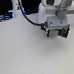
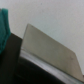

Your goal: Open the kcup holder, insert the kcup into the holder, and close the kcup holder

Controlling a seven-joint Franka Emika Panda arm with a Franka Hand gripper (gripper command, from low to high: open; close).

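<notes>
Gripper (image 1: 57, 31) at upper right of frame hangs low over white table (image 1: 27, 56), probably reaching; finger state I cannot tell.

No text, label, brand, number or sign could be read in either view; both pictures were too small and blurred to show any lettering.
</notes>
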